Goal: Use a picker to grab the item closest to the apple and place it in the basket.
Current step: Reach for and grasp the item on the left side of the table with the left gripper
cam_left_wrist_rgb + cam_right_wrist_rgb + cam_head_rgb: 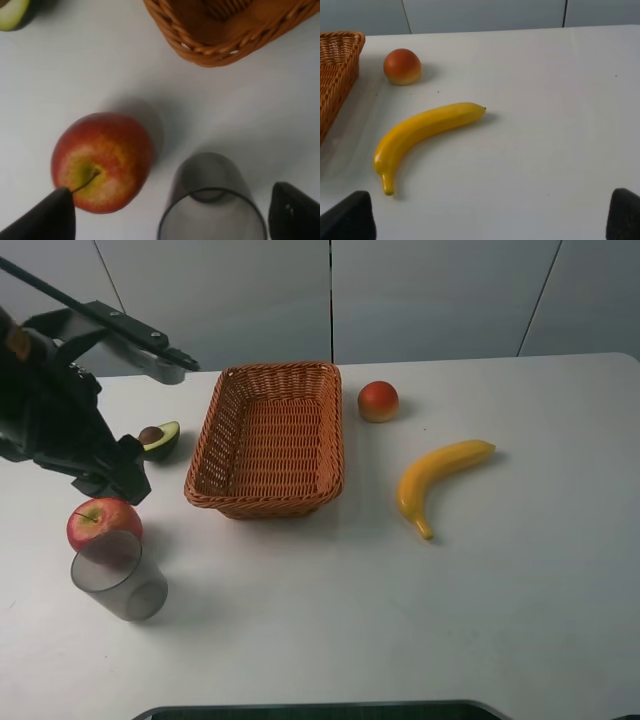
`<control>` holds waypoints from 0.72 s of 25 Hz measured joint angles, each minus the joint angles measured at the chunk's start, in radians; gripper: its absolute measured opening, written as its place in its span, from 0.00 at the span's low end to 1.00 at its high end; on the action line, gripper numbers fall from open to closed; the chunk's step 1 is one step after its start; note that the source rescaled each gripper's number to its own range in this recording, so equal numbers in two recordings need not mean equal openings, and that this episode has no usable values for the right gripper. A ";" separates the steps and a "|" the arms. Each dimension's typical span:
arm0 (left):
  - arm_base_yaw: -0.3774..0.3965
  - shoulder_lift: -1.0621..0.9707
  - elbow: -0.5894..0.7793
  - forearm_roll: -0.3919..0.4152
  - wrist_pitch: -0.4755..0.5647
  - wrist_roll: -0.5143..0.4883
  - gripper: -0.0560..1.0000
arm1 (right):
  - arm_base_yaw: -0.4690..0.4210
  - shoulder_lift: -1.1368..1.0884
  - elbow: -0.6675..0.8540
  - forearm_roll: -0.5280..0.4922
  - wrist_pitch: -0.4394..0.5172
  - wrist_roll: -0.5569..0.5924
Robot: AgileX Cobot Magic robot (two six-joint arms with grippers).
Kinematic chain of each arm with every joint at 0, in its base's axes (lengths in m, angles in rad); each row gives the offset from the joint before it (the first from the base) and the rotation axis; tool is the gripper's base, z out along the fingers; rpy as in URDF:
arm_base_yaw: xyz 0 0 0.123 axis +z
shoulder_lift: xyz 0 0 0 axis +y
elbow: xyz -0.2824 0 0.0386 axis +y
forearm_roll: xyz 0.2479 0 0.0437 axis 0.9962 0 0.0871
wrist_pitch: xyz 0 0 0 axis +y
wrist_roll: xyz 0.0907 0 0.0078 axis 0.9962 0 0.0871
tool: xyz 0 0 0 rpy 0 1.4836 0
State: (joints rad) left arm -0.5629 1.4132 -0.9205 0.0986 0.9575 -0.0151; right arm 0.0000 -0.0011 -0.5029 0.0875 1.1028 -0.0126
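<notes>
- The left gripper was spread wide, its two dark fingertips far apart; it held nothing and touched nothing
- The translucent grey cup stood upright on the white worktop, below the gripper and in the gap between the fingertips, closer to one of them than to the other
- The red apple lay just beside the cup, with a strip of bare worktop between them; its stem pointed at the other fingertip, which hung close over it
- In the high view the cup sat toward the front on the left and the apple just behind it; the black left arm hung above and behind both
- A halved avocado lay further back, between the arm and the wicker basket; the basket stood near the middle of the worktop, well apart from the cup
- The right gripper was also spread wide and gripped nothing; a banana lay on the worktop ahead of it, well apart, and a peach lay beyond that, near the basket's corner
</notes>
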 joint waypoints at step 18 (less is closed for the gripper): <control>-0.183 0.004 0.146 -0.043 -0.092 -0.289 0.99 | 0.000 0.000 0.000 0.000 0.000 0.000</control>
State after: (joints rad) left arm -0.7462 1.4168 -0.7746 0.0561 0.8658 -0.3039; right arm 0.0000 -0.0011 -0.5029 0.0875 1.1028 -0.0126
